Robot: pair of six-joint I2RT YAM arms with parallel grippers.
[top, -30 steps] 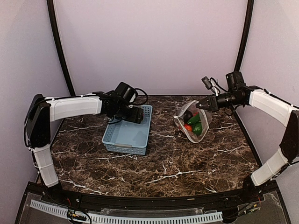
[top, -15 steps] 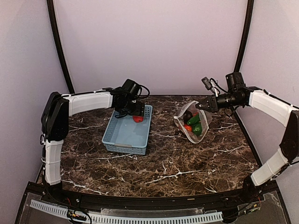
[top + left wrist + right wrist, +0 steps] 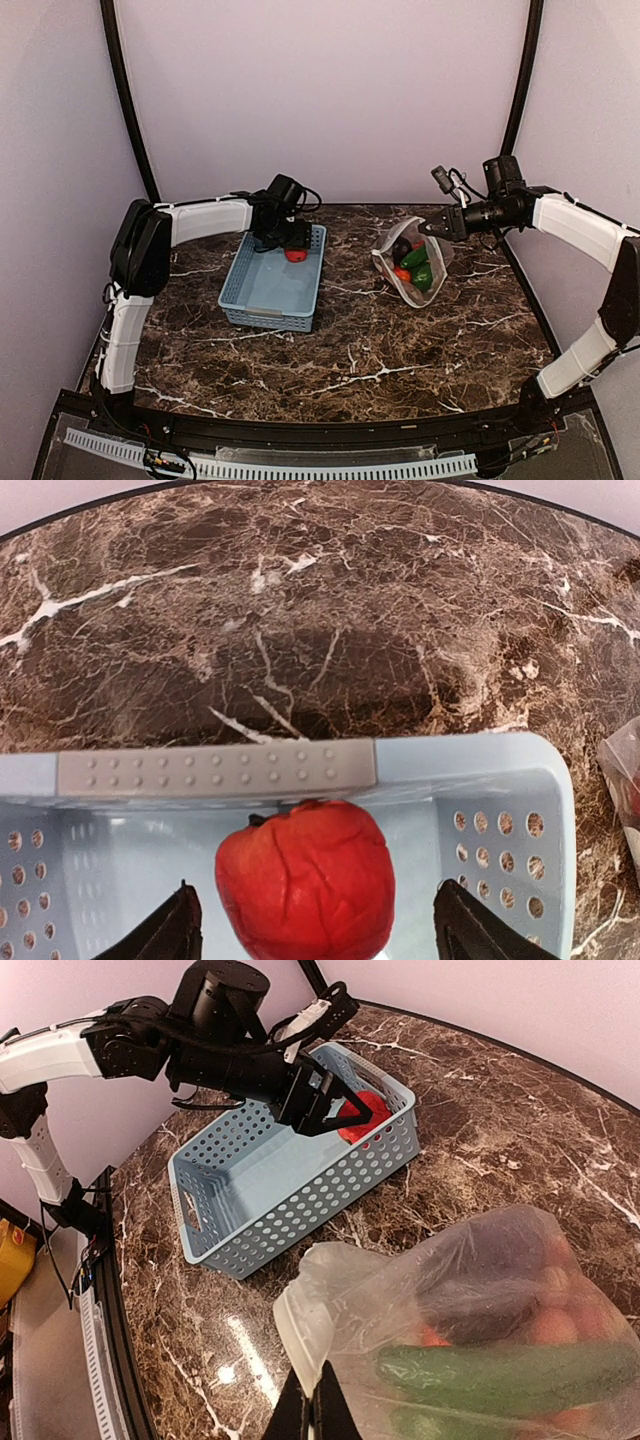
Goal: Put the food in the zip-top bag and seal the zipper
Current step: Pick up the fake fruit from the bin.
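Observation:
The clear zip-top bag point(image 3: 412, 262) lies on the table at the right and holds a dark eggplant point(image 3: 401, 247), green pieces point(image 3: 418, 258) and red pieces point(image 3: 403, 273). My right gripper point(image 3: 428, 228) is shut on the bag's mouth edge and holds it up; in the right wrist view point(image 3: 318, 1410) the whitish zipper strip point(image 3: 300, 1330) runs into its closed fingers. No slider shows. A red food piece point(image 3: 305, 875) lies in the far right corner of the basket. My left gripper point(image 3: 315, 920) is wide open around it, fingers point(image 3: 185, 930) apart from it. The left gripper also shows in the top view point(image 3: 290, 240).
The light-blue slotted basket point(image 3: 268, 285) stands left of centre, its far rim point(image 3: 215, 770) just beyond the red piece. About a hand's width of dark marble table point(image 3: 360, 340) separates the basket from the bag. Lilac walls close in the back and sides.
The left arm's elbow has swung right and the gripper has drawn back a little over the basket's far right corner, uncovering the red piece. The right arm and bag have not moved.

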